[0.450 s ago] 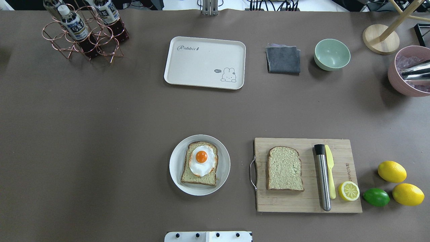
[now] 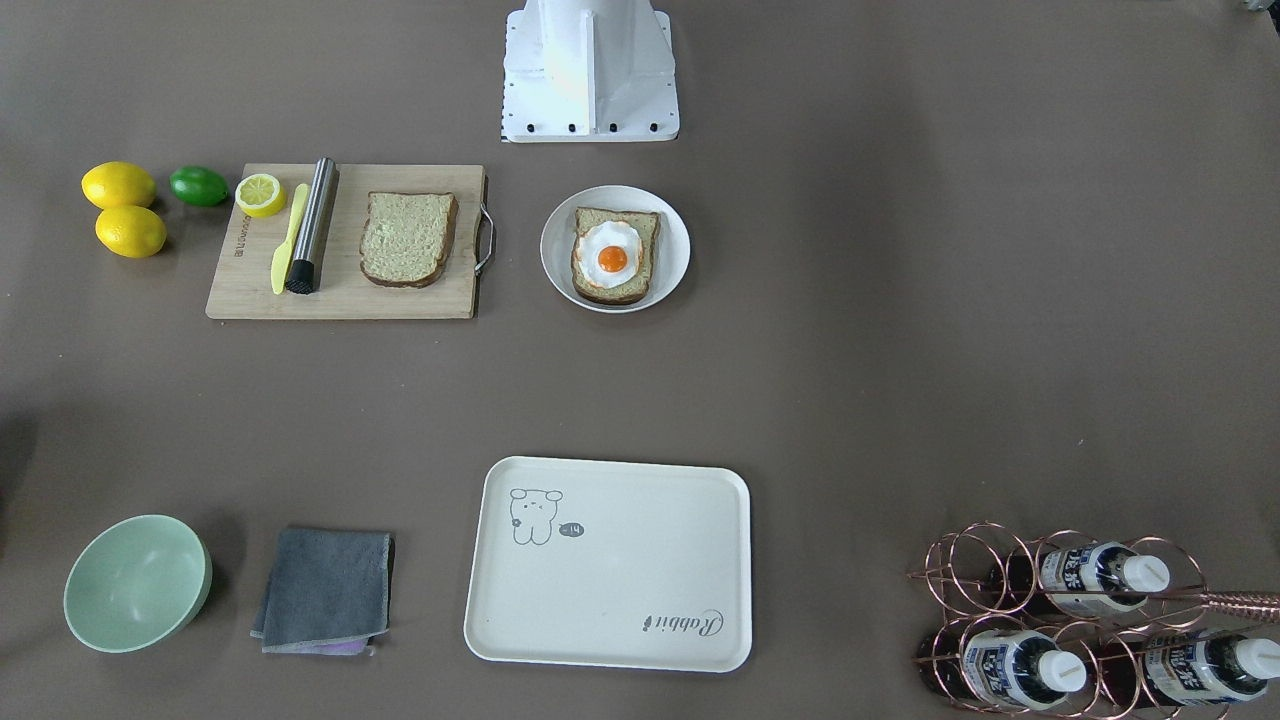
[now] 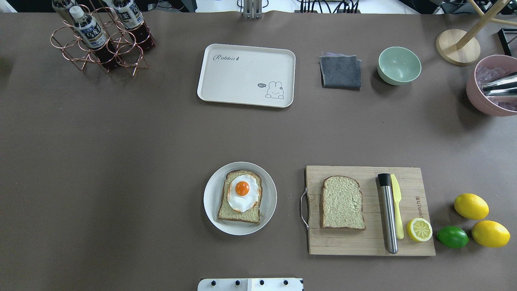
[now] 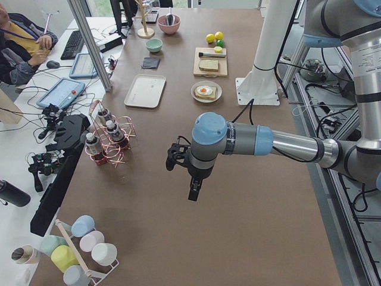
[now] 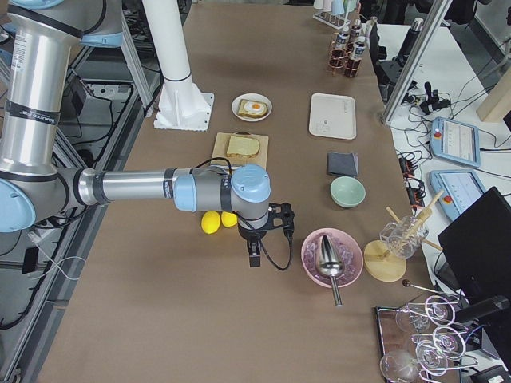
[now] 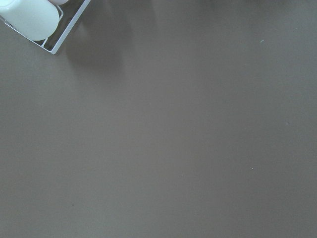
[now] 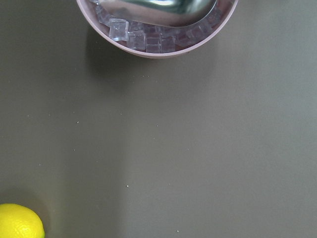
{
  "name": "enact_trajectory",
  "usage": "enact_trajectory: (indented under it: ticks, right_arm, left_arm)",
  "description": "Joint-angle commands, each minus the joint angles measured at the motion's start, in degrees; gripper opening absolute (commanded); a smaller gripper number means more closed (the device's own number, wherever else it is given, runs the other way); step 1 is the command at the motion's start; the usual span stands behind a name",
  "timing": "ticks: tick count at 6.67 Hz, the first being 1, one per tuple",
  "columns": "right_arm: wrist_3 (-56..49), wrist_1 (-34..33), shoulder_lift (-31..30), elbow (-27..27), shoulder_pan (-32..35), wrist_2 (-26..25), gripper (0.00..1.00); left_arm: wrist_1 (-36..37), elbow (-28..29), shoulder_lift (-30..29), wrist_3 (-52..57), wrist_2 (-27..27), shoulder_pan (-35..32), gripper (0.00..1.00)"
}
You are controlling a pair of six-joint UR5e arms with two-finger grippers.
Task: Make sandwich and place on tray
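Note:
One bread slice (image 3: 240, 210) with a fried egg (image 3: 242, 192) on top lies on a white plate (image 3: 212, 198) near the robot's base. A second bare bread slice (image 3: 342, 202) lies on a wooden cutting board (image 3: 363, 242) to the plate's right. The cream tray (image 3: 242, 81) with "Rabbit" script sits at the far side, with nothing on it. My left gripper (image 4: 194, 190) hangs over bare table far off to the left, and my right gripper (image 5: 254, 257) hangs near the lemons; I cannot tell whether either is open or shut.
On the board lie a steel muddler (image 3: 388, 214), a yellow knife (image 3: 397, 210) and a half lemon (image 3: 419, 229). Lemons (image 3: 471, 206) and a lime (image 3: 452, 237) lie beside it. A grey cloth (image 3: 340, 72), green bowl (image 3: 399, 65), pink ice bowl (image 3: 490, 87) and bottle rack (image 3: 101, 38) stand at the far side.

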Motion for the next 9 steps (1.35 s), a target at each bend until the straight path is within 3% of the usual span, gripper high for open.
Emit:
enact_trajectory:
  ticks: [1, 8, 9]
  right_arm:
    - [-0.1, 0.1, -0.3, 0.2, 0.0, 0.1, 1.0]
    - [0.2, 2.9, -0.1, 0.6, -0.2, 2.4, 1.0]
    - [5.9, 3.0, 0.6, 0.8, -2.8, 4.4, 1.0]
  left_arm:
    - [-0.2, -0.4, -0.1, 0.0, -0.3, 0.0, 0.98]
    - [-1.0, -0.1, -0.3, -1.0, -0.3, 0.4, 0.97]
    - [-1.1, -0.1, -0.3, -0.9, -0.3, 0.4, 0.97]
